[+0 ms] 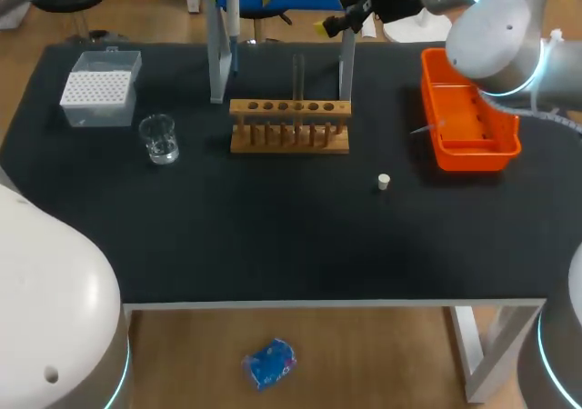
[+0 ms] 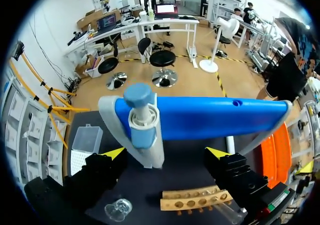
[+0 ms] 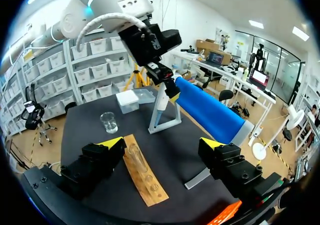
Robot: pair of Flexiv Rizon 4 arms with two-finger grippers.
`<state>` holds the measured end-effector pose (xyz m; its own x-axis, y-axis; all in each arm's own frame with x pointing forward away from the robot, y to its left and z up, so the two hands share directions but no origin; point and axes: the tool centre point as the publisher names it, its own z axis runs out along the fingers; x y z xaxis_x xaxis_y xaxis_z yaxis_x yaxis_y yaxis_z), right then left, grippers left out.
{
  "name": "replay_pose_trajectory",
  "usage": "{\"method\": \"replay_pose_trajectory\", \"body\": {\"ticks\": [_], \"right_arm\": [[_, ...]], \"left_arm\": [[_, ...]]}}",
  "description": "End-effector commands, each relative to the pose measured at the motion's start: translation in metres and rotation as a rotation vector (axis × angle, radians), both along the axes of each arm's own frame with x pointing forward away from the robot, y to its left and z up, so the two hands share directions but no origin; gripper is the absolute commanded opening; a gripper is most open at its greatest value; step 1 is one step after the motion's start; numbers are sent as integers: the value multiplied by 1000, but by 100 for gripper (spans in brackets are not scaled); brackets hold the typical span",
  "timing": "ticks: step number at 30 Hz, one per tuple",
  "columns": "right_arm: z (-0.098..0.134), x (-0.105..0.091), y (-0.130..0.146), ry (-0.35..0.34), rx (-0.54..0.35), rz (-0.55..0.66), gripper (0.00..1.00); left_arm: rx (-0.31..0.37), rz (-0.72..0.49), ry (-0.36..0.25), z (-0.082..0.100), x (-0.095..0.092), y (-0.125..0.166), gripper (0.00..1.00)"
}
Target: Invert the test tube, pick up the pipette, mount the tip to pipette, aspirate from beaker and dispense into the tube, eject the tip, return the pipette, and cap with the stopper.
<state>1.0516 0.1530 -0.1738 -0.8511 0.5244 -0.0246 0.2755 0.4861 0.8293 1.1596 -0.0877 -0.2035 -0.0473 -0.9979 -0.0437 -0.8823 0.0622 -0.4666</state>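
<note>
On the rack (image 1: 289, 125), test tube (image 1: 298, 74) upright, left gripper (image 2: 165, 153) and right gripper (image 3: 162, 143) spread wide, empty.

head camera: fixed above and behind me, looking down from well back on the whole black table (image 1: 273, 245). left wrist camera: rides my left arm, very close over the pipette (image 2: 142, 122) hanging on its blue stand (image 2: 210, 117), facing down and outward past it. right wrist camera: rides my right arm at the orange tray (image 3: 227, 214) end, facing along the table toward the tip box (image 3: 127, 101). all three views share the wooden rack (image 1: 289, 127), the beaker (image 1: 160, 141), the tip box and the stand.
</note>
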Motion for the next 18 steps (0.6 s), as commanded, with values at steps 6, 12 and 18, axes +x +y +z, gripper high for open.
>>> {"method": "replay_pose_trajectory", "body": {"ticks": [6,12,18], "right_arm": [[1,0,-1,3,-3,1,100],[1,0,-1,3,-3,1,100],[1,0,-1,3,-3,1,100]], "left_arm": [[-36,-3,-23,7,-37,-1,100],[-83,-57,-56,13,-65,-7,100],[-148,-174,-125,18,-93,-7,100]]}}
